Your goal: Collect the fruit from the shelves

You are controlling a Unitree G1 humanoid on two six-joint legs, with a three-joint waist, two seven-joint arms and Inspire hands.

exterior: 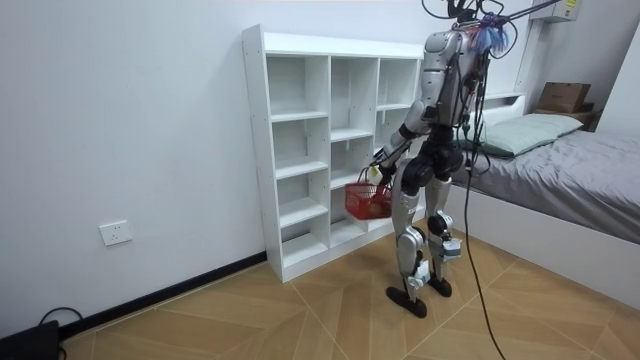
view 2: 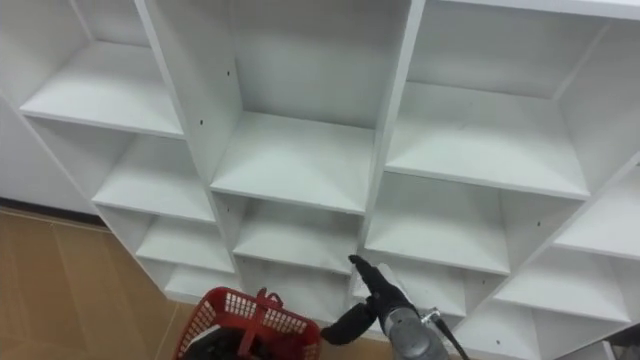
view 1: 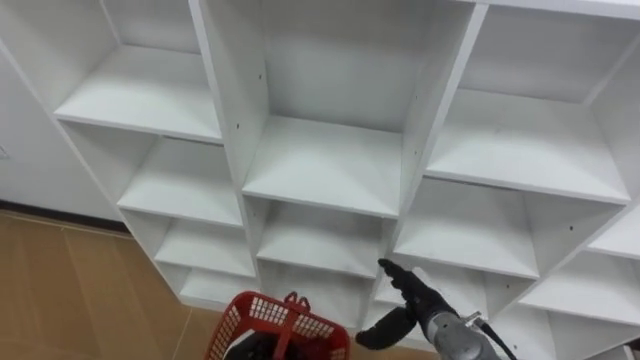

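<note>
Fruit is the open question: the white boards of the closet (view 1: 225, 100) facing the robot look bare, and the inside of the red basket (view 1: 270, 315) is too dark to read, so I cannot tell where the fruit lies. The right hand (view 1: 420, 300) comes in from the lower right with its fingers (view 1: 395, 272) stretched nearly straight and the thumb spread to the left, holding nothing. They point up and to the far left, at the low compartments between the middle and right columns. The basket sits to the left of that hand, nearer the robot and a little lower. In the room view it hangs under the left hand (exterior: 378, 166) (how that hand grips the handle cannot be made out). By my reading, the free right hand is the one to do the picking, and anything it takes must travel left and back toward the basket.
</note>
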